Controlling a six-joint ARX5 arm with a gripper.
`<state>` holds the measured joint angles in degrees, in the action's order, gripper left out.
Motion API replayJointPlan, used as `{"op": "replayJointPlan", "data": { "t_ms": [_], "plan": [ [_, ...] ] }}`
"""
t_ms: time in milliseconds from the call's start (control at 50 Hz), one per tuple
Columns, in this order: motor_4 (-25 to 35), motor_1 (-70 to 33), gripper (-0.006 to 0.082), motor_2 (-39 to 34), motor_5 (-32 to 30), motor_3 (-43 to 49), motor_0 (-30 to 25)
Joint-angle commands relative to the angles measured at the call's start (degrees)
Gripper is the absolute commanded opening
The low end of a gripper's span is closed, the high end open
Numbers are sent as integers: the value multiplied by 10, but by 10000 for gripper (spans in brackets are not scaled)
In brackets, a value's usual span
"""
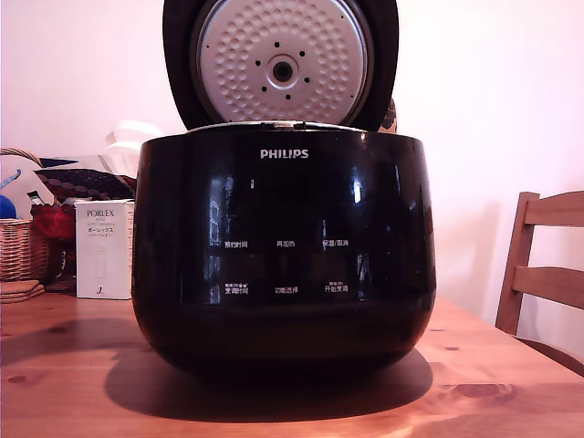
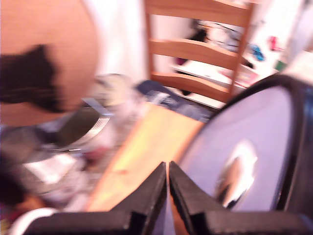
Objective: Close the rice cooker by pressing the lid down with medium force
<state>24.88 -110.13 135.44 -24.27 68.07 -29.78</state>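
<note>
The rice cooker (image 1: 283, 260) is a large glossy black pot with white PHILIPS lettering, standing in the middle of the wooden table in the exterior view. Its lid (image 1: 281, 62) stands raised and open behind the pot, with the dimpled silver underside facing the camera. In the blurred wrist view, the lid's glossy outer face (image 2: 244, 166) fills one side of the picture. My gripper (image 2: 168, 169) is shut with nothing between its black fingertips, and it sits close beside the lid's outer face. The gripper does not show in the exterior view.
A white PORLEX box (image 1: 104, 249) and a wicker basket (image 1: 18, 246) stand at the exterior view's left, behind the cooker. A wooden chair (image 1: 543, 269) is at the exterior view's right. In the wrist view, another chair (image 2: 195, 54) and clutter (image 2: 73, 142) lie beyond the table.
</note>
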Motion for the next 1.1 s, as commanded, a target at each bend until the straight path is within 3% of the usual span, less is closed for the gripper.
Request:
{"op": "replayJointPlan", "data": {
  "t_ms": [0, 560, 1080],
  "plan": [
    [5, -4, -24, -3, -2, 11, -7],
    [17, -1, -24, -3, 21, 94, -52],
    [-16, -2, -24, -3, 33, 43, -44]
  ]
}}
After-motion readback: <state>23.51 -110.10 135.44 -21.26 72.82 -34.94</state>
